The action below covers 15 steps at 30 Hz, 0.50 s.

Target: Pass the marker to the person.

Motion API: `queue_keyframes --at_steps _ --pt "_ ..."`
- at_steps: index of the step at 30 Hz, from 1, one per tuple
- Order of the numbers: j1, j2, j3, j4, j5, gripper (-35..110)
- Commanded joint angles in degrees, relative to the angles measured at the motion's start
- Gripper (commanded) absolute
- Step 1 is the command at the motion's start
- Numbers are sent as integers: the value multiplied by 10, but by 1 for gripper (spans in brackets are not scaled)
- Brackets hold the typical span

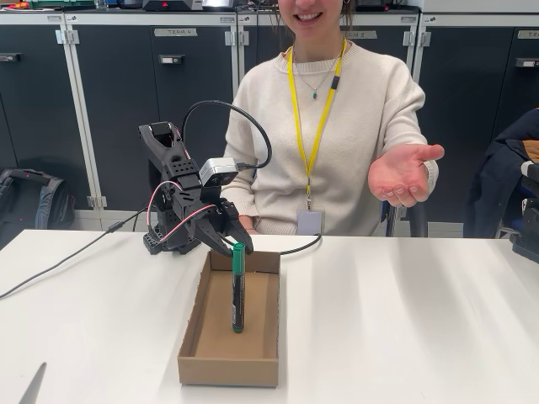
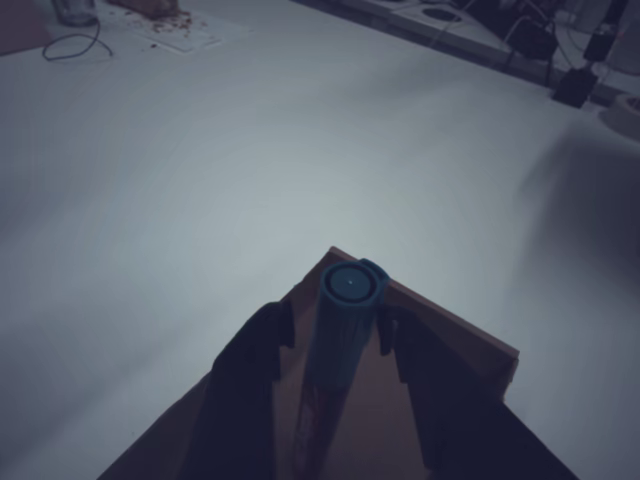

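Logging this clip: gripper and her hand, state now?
Gripper: shut on the marker, upright in the box.
Person's hand: open, palm up, empty.

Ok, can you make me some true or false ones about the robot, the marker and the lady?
1. The gripper holds the marker near its green cap. True.
2. The marker lies flat on the table. False: it stands upright, its lower end in the cardboard box.
3. The person holds out an open hand, palm up. True.
4. The person's hand is touching the marker. False: the hand is well apart from it, up to the right in the fixed view.
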State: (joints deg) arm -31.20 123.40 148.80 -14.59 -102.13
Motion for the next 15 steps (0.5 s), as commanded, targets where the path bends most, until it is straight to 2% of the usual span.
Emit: queue_keyframes --at_steps 1,15 --pt "0 2 -8 -20 -5 18" --pt "4 -7 -5 -25 -11 16"
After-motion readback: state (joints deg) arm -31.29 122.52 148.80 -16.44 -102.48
